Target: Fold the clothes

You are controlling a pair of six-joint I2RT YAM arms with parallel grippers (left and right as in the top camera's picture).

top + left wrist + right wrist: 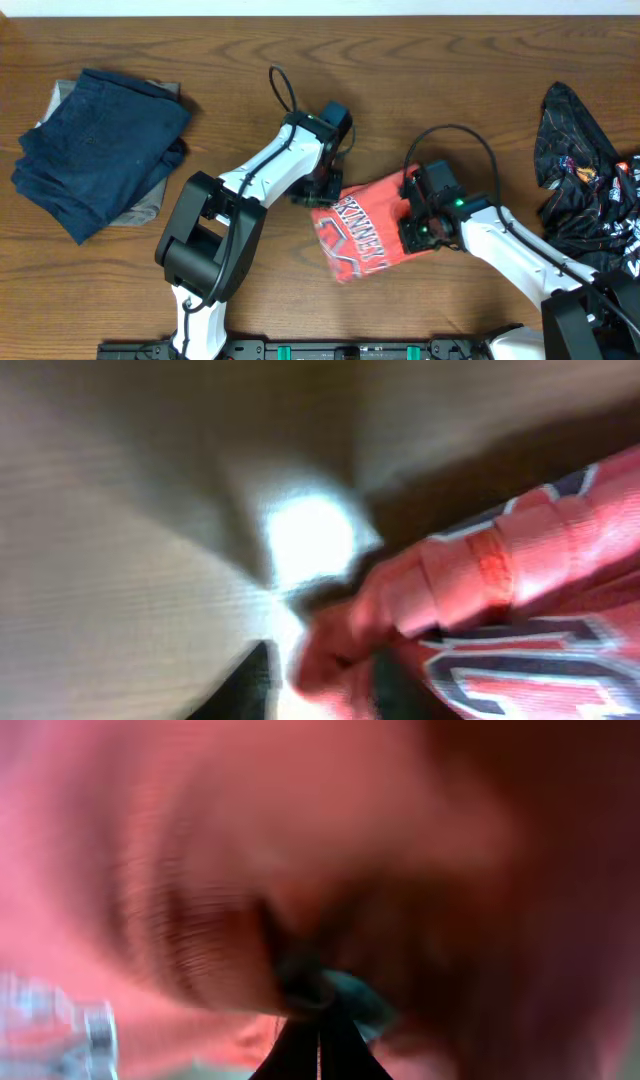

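Coral-red T-shirt point(358, 232) lies crumpled on the tabletop point(450, 80), well to the right of the navy-blue folded pile point(100, 150). The black patterned garment point(585, 170) sits farther from that pile again, at the far right edge.

Left gripper point(318, 200) is at the shirt corner nearest the navy pile. Wrist view is blurred, but the jaws look to be closing on a bunched fold of red cloth. Right gripper point(412, 232) is on the shirt edge away from the pile. Its wrist view is all red fabric, with the jaws pressed together on a pucker of it.

Handling, my read: light, limp jersey with no stiffness. It drapes and sags from any pinch point and drags on the wood rather than sliding clean. Not fragile. A pinch can catch two layers instead of one.

Best holds are seams and corners (shoulder, hem), taken as far apart as possible so the cloth is tensioned flat. Mid-panel pinches will just bunch it.
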